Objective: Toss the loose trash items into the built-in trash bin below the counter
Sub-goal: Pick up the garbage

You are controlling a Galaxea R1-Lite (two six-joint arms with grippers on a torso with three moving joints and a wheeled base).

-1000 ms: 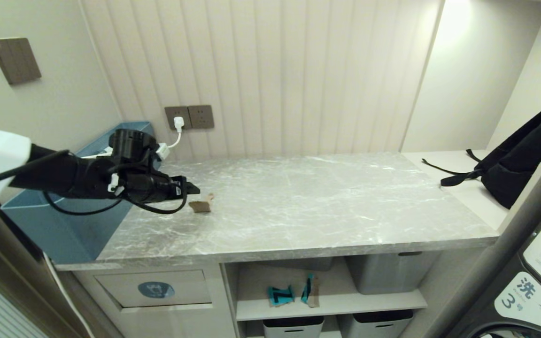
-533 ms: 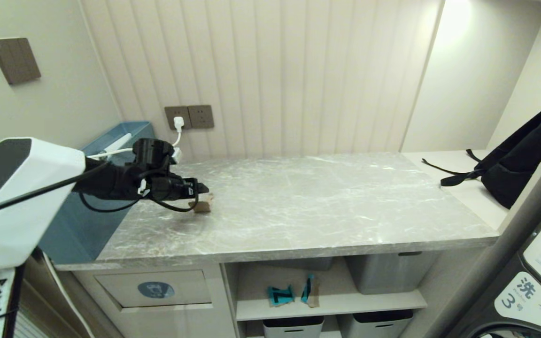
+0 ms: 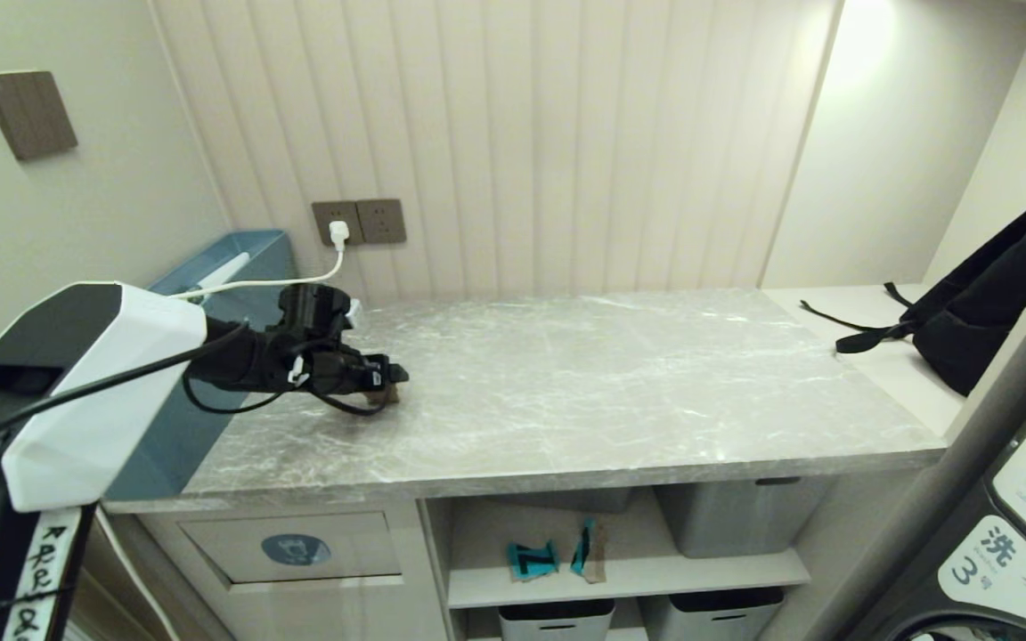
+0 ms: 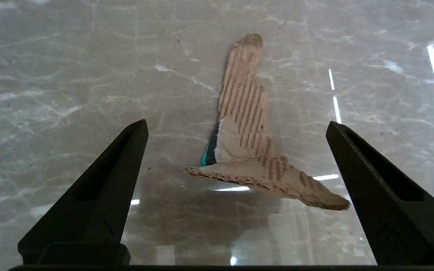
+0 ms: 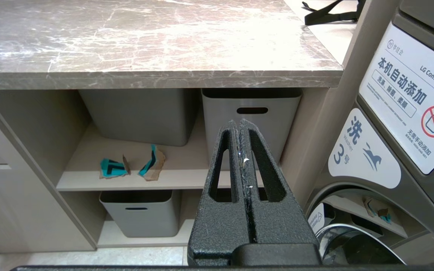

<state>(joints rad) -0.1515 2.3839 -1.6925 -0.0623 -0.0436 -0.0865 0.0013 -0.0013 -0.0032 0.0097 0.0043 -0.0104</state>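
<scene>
Head view takes in the counter, a long grey marble-look slab that fills the middle of the room. At about three o'clock from it a black backpack slumps on a pale ledge, and a washing machine front with printed labels crowds the four o'clock corner. At nine o'clock a blue bin stands against the counter's end. Under the slab, at seven o'clock, sits the built-in trash bin, its beige flap shut and marked with a round blue sticker. Grey tubs fill the open shelves beside it.

On the upper shelf at six o'clock lie two teal-and-black scraps, just beside one another, the right-hand one leaning more upright. The right wrist view shows the right gripper hanging before those shelves with its jaws pressed together, empty, well apart from the scraps.

Reaching in from nine o'clock, the left gripper is low over the slab near its left end. In the left wrist view its jaws stand wide, gripping nothing. The brown cardboard scrap lies on the marble between the two fingers, with clear stone showing on either side. One torn end of it curls up off the surface, and a sliver of teal shows at its edge.
</scene>
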